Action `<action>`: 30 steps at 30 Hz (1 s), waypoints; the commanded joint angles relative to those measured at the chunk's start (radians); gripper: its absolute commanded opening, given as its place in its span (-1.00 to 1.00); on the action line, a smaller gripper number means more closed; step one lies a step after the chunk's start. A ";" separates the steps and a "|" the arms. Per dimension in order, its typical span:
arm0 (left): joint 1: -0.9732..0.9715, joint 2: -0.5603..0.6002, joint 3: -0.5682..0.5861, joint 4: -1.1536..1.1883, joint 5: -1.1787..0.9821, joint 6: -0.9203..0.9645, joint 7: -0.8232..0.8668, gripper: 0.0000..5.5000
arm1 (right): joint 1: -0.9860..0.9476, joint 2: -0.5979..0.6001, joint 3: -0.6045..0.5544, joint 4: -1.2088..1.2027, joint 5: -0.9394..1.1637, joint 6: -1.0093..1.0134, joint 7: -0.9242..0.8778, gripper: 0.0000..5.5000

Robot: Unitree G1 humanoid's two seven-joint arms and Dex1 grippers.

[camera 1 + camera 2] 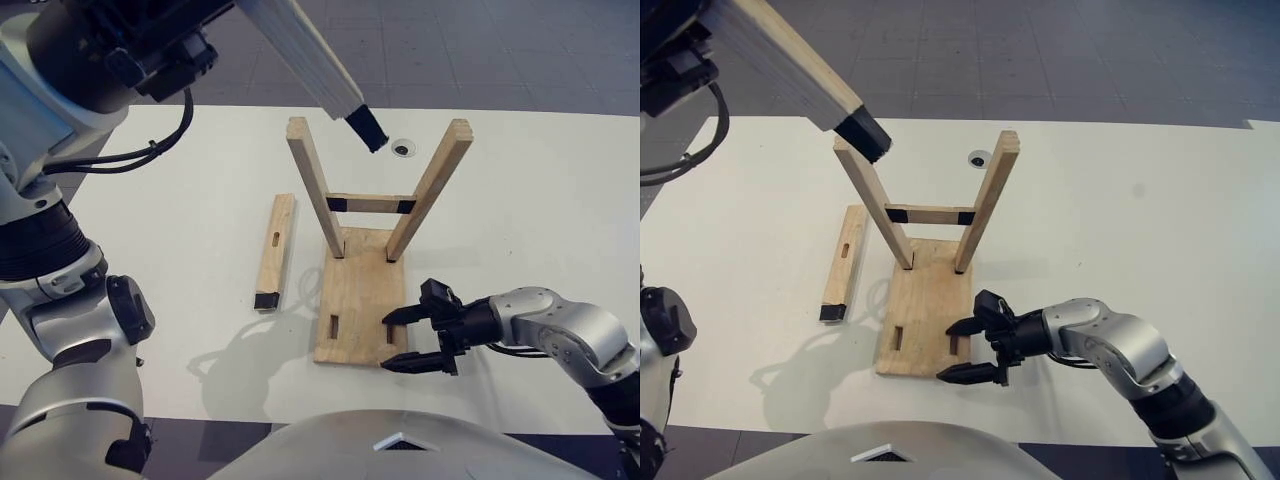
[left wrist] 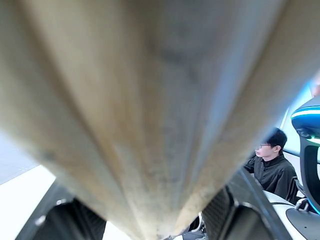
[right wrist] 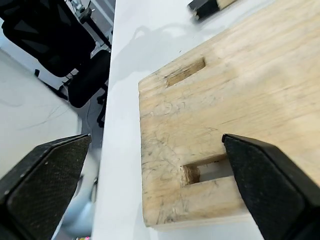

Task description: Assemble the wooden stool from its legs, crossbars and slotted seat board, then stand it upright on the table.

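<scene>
The slotted seat board (image 1: 355,300) lies flat on the white table. Two legs (image 1: 315,185) (image 1: 430,190) stand upright in its far slots, joined by a crossbar (image 1: 370,203). Its two near slots (image 3: 186,71) are open. A loose leg (image 1: 275,250) with a black tip lies on the table left of the board. My left gripper (image 2: 150,210) is raised high at the far left, shut on another leg (image 1: 305,55) that slants down towards the upright pair. My right gripper (image 1: 388,343) is open, with its fingers straddling the board's near right corner.
A small dark round hole (image 1: 402,149) sits in the table beyond the upright legs. The table's far edge (image 1: 520,110) borders grey floor. Bare tabletop (image 1: 540,220) stretches to the right of the board.
</scene>
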 commanded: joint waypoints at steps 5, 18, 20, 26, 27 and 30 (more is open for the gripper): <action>0.036 -0.013 -0.003 -0.064 -0.044 -0.041 0.072 -0.23 | -0.098 0.118 -0.019 0.230 -0.152 -0.075 -0.094 0.76; 0.219 -0.001 -0.083 -0.140 0.259 -0.101 -0.099 -0.23 | -0.188 0.169 -0.165 0.277 -0.108 -0.025 -0.091 0.76; 0.267 -0.016 -0.106 -0.162 0.341 -0.147 -0.144 -0.23 | -0.211 0.167 -0.212 0.273 -0.077 0.008 -0.085 0.76; 0.434 -0.057 -0.156 -0.250 0.582 -0.349 -0.280 -0.23 | -0.291 0.144 -0.329 0.345 -0.016 0.085 -0.073 0.76; 0.460 -0.058 -0.176 -0.258 0.627 -0.388 -0.317 -0.23 | -0.298 0.137 -0.341 0.369 -0.019 0.084 -0.068 0.76; 0.510 -0.074 -0.238 -0.237 0.766 -0.532 -0.437 -0.23 | -0.327 0.124 -0.370 0.444 -0.031 0.079 -0.060 0.76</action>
